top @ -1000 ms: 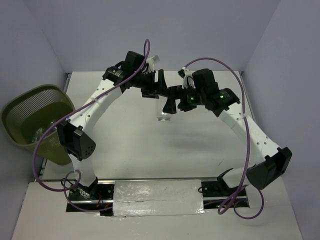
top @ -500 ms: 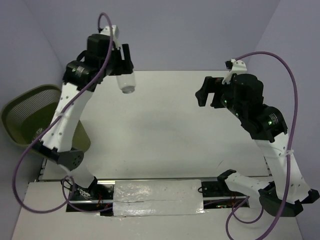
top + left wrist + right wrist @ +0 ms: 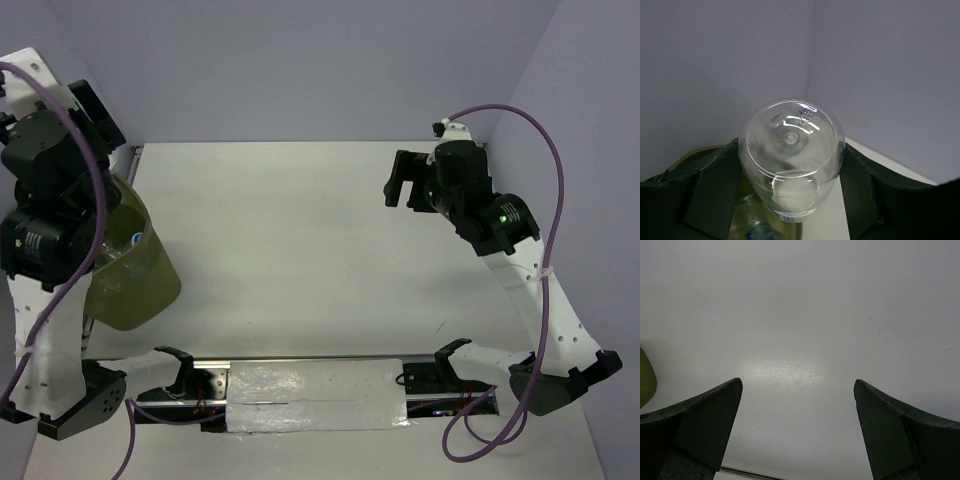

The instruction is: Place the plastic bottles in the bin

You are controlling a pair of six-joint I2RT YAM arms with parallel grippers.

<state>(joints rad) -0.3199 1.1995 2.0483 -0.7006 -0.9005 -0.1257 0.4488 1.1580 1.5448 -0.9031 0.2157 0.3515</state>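
Note:
A clear plastic bottle (image 3: 791, 150) sits crosswise between my left gripper's (image 3: 791, 172) black fingers (image 3: 710, 190), its round base towards the wrist camera; the gripper is shut on it. Under it lies the inside of the olive-green bin (image 3: 742, 187), with a blue-capped bottle (image 3: 760, 233) in it. From above, the left arm (image 3: 50, 190) stands raised over the bin (image 3: 135, 295) at the table's left edge and hides the held bottle; a blue cap (image 3: 135, 240) shows inside the bin. My right gripper (image 3: 400, 185) hangs open over the back right of the table, with nothing between its fingers (image 3: 705, 425).
The white table (image 3: 300, 250) runs between purple walls at the back and sides. The bin stands off the table's left edge, part covered by the left arm. A taped rail (image 3: 315, 395) with both arm bases lines the near edge.
The left arm has swung left with the bottle, from above the back of the table to over the bin. The right arm has shifted slightly at the back right, its gripper still open.

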